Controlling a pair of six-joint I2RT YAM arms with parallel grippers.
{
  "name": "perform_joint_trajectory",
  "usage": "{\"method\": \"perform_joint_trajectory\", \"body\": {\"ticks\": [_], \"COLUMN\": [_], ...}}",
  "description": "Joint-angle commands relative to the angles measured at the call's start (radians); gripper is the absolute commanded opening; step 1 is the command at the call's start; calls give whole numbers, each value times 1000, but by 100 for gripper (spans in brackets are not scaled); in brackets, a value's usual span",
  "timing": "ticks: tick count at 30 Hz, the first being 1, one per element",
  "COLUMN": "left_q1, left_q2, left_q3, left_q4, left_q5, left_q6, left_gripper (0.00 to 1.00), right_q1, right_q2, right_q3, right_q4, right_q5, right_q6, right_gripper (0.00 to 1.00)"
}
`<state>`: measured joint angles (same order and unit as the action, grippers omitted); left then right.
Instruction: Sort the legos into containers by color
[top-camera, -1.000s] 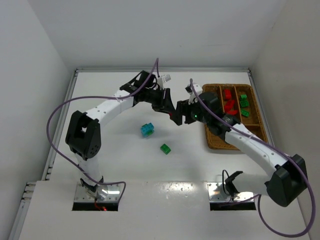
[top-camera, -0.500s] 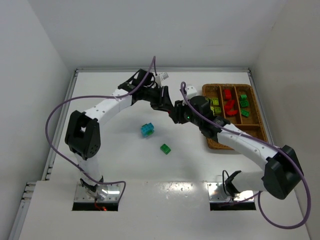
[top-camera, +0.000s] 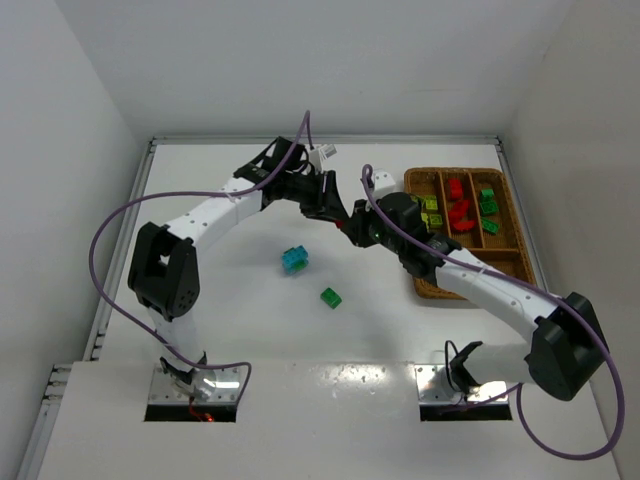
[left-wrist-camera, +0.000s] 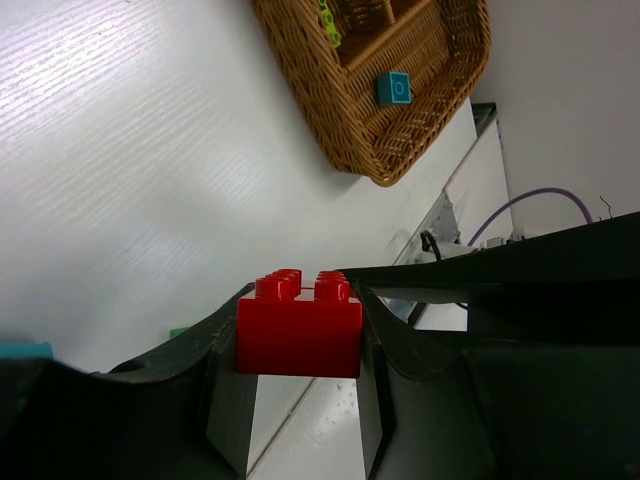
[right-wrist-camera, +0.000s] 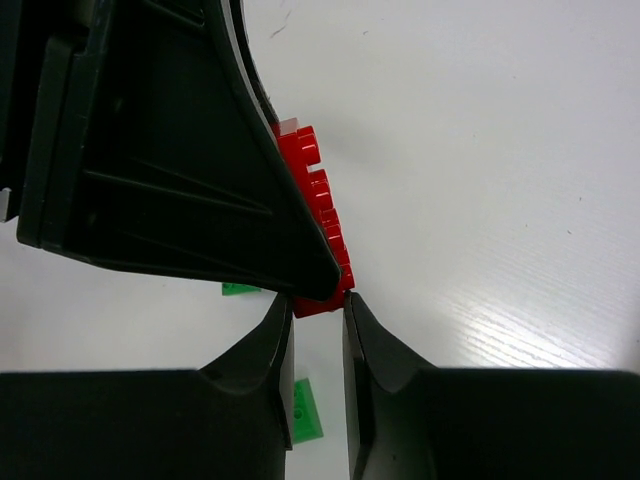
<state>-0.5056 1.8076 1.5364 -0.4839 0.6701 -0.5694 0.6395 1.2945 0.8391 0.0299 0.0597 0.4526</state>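
**Workcell state, view by view**

**Top external view.** The wicker tray (top-camera: 455, 171) sits on the table (top-camera: 220, 300). Red bricks (top-camera: 458, 208) lie in its middle compartment. Green bricks (top-camera: 488, 205) lie in the compartment on its right, and yellow-green bricks (top-camera: 432, 212) in the one on its left. The left hand (top-camera: 338, 207) and right hand (top-camera: 352, 222) meet tip to tip just left of the tray. A cyan-blue brick (top-camera: 294, 259) and a loose green brick (top-camera: 331, 297) lie on the table, farther left of the tray and nearer the arm bases.

**Left wrist view.** The left hand grips a red brick (left-wrist-camera: 300, 325) between its two fingers, studs pointing up in the view. The brick is off the table, apart from the tray. A cyan brick (left-wrist-camera: 393, 88) lies inside the tray near one end.

**Right wrist view.** The right fingertips (right-wrist-camera: 283, 318) stand a narrow gap apart, flanking the lower end of the red brick. They press on it. A dark finger of the left hand covers one side of the brick.
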Motion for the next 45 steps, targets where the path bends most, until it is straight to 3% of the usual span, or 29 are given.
{"method": "perform_joint_trajectory", "body": {"ticks": [1,5,13,23,29,33,36,45], "left_q1": [13,22,32,51,125,139,150,150], "left_q2": [-62,-62,-53,-44,-79,-112,-113,-131], "left_q3": [5,5,-4,-22,-32,-32,-51,-93], "left_q4": [11,11,11,11,-62,-133,-147,-147], "left_q5": [20,29,29,29,-88,-239,-251,-260], "left_q6": [13,13,13,13,60,106,120,138], "left_gripper": [17,24,65,90,91,91,91,91], "right_q1": [2,2,2,-9,-110,-298,-418,-629], "right_q2": [-26,-26,-17,-27,-57,-49,21,167], "right_q3": [-6,-6,-6,-34,-34,15,78,184], "right_q4": [30,18,-1,-47,-212,-317,-370,-404], "right_q5": [52,52,61,89,253,295,295,308], "right_q6": [29,29,29,47,95,165,175,166], "right_gripper": [0,0,0,0,0,0,0,0]}}
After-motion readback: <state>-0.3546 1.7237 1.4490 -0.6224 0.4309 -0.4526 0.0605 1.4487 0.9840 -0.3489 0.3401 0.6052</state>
